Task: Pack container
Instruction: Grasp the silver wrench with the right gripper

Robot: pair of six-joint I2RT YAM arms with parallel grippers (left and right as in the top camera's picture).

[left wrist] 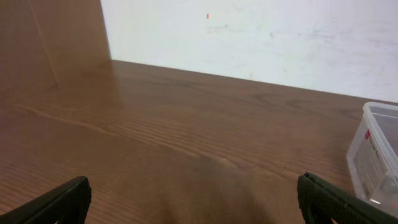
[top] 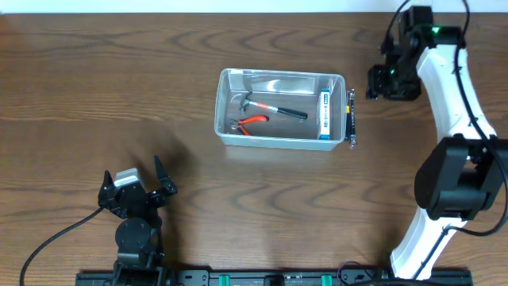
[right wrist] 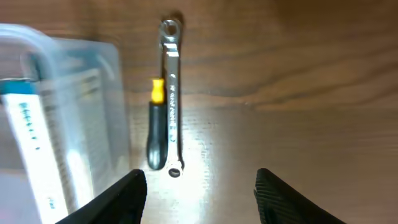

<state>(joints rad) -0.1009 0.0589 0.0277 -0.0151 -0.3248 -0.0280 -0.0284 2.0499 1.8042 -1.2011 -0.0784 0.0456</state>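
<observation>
The clear plastic container (top: pixel 281 109) sits mid-table, holding a hammer (top: pixel 270 106), red-handled pliers (top: pixel 251 122) and a blue-and-white box (top: pixel 324 114). A silver wrench (right wrist: pixel 172 93) and a black-and-yellow screwdriver (right wrist: pixel 156 130) lie on the table beside the container's right wall (right wrist: pixel 74 118); they also show in the overhead view (top: pixel 352 117). My right gripper (right wrist: pixel 199 193) is open and empty, above the table just right of these tools, near the far right (top: pixel 390 81). My left gripper (left wrist: pixel 193 202) is open and empty at the front left (top: pixel 133 193), far from the container (left wrist: pixel 376 155).
The brown wooden table (top: pixel 119 87) stretches around the container. A white wall (left wrist: pixel 261 37) stands behind the table's far edge in the left wrist view. The right arm's white links (top: pixel 456 87) reach over the right side.
</observation>
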